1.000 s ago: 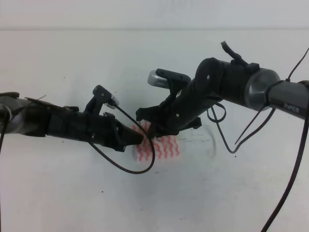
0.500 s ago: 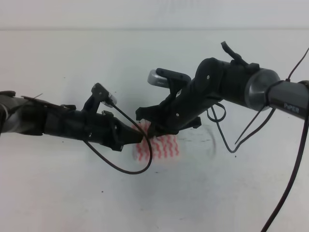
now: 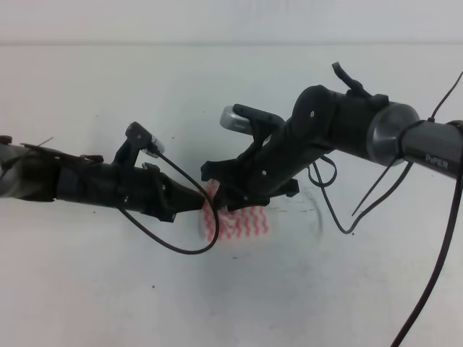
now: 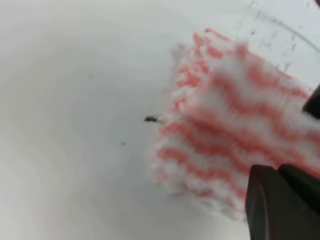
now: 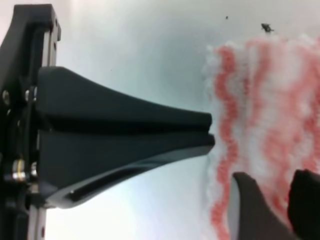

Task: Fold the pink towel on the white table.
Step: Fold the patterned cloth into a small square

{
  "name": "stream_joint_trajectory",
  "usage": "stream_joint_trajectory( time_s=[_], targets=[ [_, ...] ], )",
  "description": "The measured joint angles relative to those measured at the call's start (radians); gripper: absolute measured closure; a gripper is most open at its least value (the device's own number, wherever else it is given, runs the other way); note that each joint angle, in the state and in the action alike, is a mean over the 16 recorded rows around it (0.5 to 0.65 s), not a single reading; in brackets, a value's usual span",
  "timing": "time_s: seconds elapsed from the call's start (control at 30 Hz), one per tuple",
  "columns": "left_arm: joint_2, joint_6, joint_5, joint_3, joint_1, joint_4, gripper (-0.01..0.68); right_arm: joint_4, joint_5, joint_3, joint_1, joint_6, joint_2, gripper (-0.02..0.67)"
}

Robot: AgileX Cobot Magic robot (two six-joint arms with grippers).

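Note:
The pink towel (image 3: 244, 221) lies as a small folded pad on the white table (image 3: 108, 289), its wavy stripes showing in the left wrist view (image 4: 235, 125) and the right wrist view (image 5: 265, 100). My left gripper (image 3: 205, 202) is shut, and its joined fingertips (image 5: 207, 134) touch the towel's left edge. My right gripper (image 3: 226, 205) comes down on the towel's upper left part. Its two fingers (image 5: 250, 210) stand close together with a strip of towel between them. The right arm hides the towel's top edge in the high view.
A black cable (image 3: 181, 249) loops under the left arm down to the table. Cables (image 3: 340, 210) hang from the right arm to the right of the towel. The table has dark specks (image 4: 150, 119) and faint scuffs (image 3: 304, 210).
My left arm has drawn back to the left, with its tip now at the towel's left edge. The right gripper has shifted slightly down and left. The towel stays in place.

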Motion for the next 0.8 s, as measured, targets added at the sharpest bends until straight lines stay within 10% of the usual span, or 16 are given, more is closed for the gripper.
stream_joint_trajectory(
  time_s=[0.33, 0.8],
  targets=[
    [-0.018, 0.004, -0.006, 0.0, 0.01, -0.005, 0.677, 0.006, 0.003, 0.0, 0.0, -0.001, 0.0, 0.45],
    [-0.123, -0.031, 0.012, 0.0, 0.026, -0.011, 0.677, -0.077, 0.002, 0.0, -0.016, -0.008, -0.008, 0.602]
  ],
)
